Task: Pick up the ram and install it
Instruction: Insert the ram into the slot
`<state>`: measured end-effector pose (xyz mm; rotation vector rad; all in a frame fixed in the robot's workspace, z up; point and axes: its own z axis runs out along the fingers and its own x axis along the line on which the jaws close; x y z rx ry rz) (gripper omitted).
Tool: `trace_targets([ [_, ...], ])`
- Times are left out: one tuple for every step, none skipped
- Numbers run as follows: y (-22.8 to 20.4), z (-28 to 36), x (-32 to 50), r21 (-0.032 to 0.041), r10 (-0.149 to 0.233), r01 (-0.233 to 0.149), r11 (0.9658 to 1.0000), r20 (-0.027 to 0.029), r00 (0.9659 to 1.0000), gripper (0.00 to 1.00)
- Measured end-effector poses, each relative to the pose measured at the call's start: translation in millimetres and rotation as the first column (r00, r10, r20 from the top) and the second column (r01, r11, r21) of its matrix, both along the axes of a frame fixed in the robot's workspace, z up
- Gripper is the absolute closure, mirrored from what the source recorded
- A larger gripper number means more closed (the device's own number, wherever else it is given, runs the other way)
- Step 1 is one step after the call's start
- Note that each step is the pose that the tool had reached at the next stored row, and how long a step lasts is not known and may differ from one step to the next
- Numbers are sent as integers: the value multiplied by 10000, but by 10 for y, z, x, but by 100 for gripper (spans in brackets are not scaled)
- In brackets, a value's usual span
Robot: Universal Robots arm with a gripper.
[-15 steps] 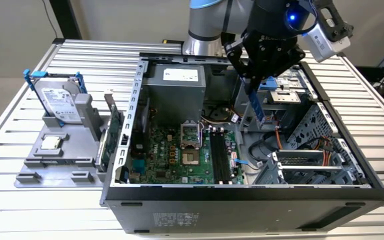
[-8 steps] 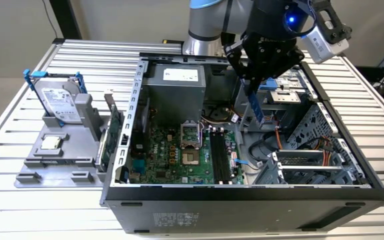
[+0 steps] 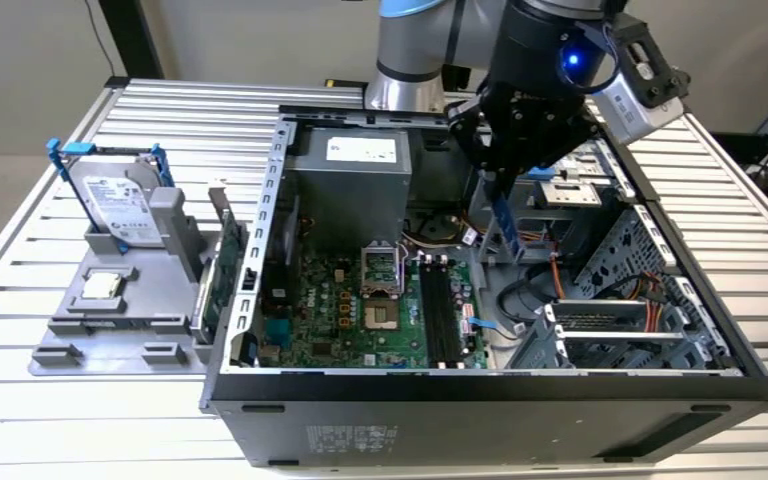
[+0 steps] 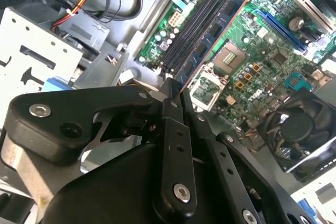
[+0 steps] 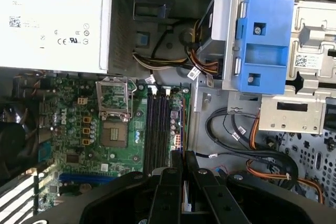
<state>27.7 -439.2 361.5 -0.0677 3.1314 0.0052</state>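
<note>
Your end effector (image 3: 498, 172) is clamped on the ram (image 3: 502, 228), which hangs edge-down just beneath it, off to one side of the memory slots (image 3: 440, 310) below; any tilt or offset when pressing could jam or bend it.

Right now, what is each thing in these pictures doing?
ram, gripped, not yet plugged in.
claw, shut on the ram.
memory slots, empty.
computer case, open, lying on its side.
hard drive, standing upright outside the case.

The ram's (image 3: 504, 230) upper end is hidden inside the gripper (image 3: 498, 182) clamped on it.
</note>
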Motion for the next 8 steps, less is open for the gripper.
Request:
trace_targets([
  [1, -15, 0, -11, -5, 5, 10000, 0, 10000, 100],
  [2, -31, 0, -22, -9, 9, 10000, 0, 10000, 100],
  [2, -47, 0, -33, -14, 14, 10000, 0, 10000, 100],
  [3, -61, 0, -43, -18, 18, 10000, 0, 10000, 100],
  [3, -76, 0, -52, -22, 22, 10000, 0, 10000, 100],
  [4, -92, 0, -61, -25, 25, 10000, 0, 10000, 100],
  [6, -107, 0, -74, -29, 29, 10000, 0, 10000, 100],
  [9, -122, 0, -87, -33, 33, 10000, -1, 10000, 100],
])
